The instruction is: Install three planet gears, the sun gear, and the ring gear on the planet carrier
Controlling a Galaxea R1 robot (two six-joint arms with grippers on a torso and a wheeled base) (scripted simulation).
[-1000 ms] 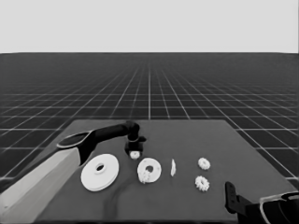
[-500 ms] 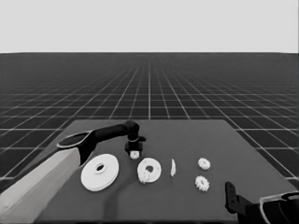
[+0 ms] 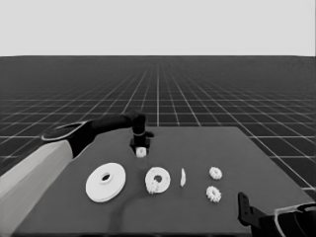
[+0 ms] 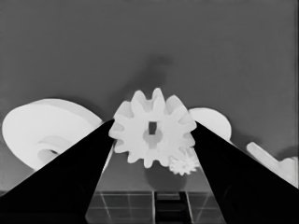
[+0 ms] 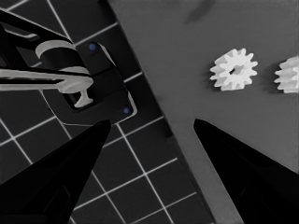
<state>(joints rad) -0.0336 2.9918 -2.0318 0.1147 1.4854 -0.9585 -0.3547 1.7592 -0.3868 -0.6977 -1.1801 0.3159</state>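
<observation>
My left gripper (image 3: 140, 148) reaches over the middle of the table, shut on a planet gear (image 4: 153, 128), which the fingers pinch on two sides. In the head view this gear (image 3: 141, 152) hangs just behind the planet carrier (image 3: 158, 179), the smaller round part. Another small gear (image 3: 155, 187) sits at the carrier's front edge. The ring gear (image 3: 105, 181), the larger round part, lies flat to the carrier's left. Two more planet gears (image 3: 215, 173) (image 3: 213, 193) lie to the right. My right gripper (image 3: 244, 213) is parked at the near right corner, open and holding nothing.
A thin white piece (image 3: 182, 177) stands on edge just right of the carrier. The right wrist view shows the table's corner, two gears (image 5: 233, 69) (image 5: 289, 74) and dark machinery (image 5: 88, 88) past the edge. The left arm's pale part (image 3: 34, 177) fills the lower left.
My left gripper has risen slightly with the gear in it. The right arm and the parts on the table have not moved.
</observation>
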